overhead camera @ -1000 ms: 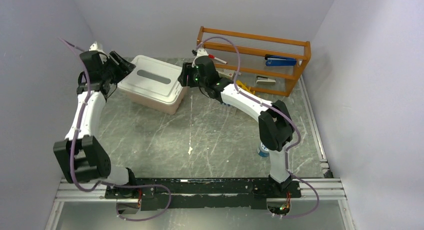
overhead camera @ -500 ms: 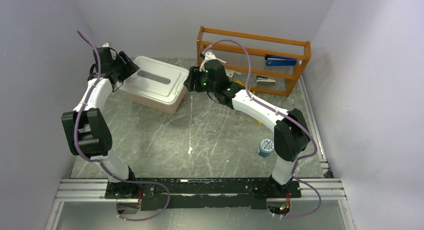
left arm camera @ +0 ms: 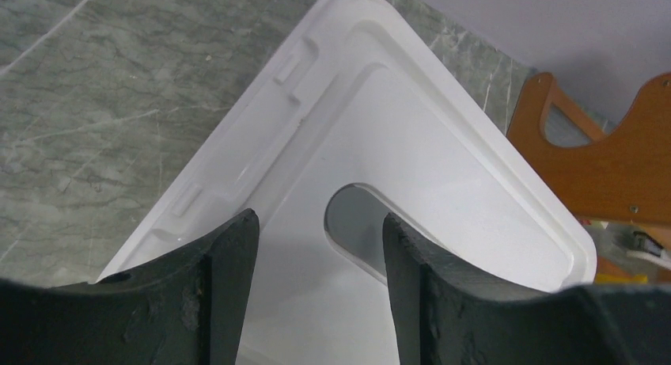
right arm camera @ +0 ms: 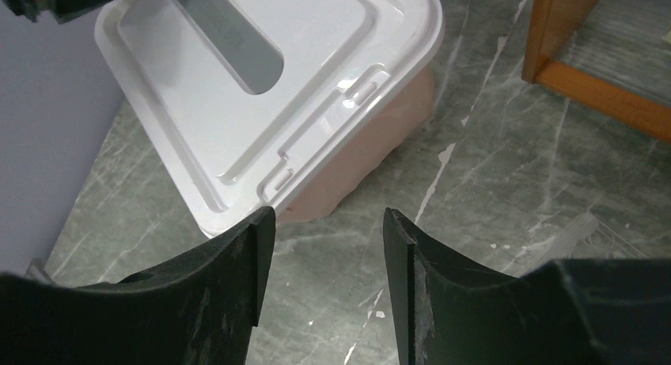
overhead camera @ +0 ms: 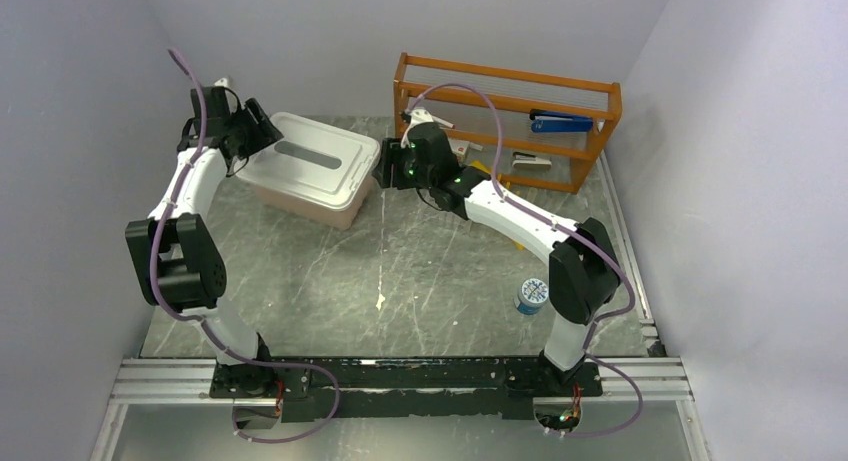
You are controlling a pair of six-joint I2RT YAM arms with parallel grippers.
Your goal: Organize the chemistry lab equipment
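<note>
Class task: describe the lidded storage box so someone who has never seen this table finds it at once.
Start at the grey marbled table and look to its far side, left of the orange wooden rack. There sits a pinkish box under a white lid. The long grey slot in that lid marks it out.

High rear overview; two close wrist views (opposite sides) of one bin (overhead camera: 322, 177)

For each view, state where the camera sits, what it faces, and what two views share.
Top: above, behind the bases, facing down at the table; both arms show.
Left wrist: over the lid, past the open left gripper.
Right wrist: beside the box, past the open right gripper.
Shared: wrist views both show lid and rack.
</note>
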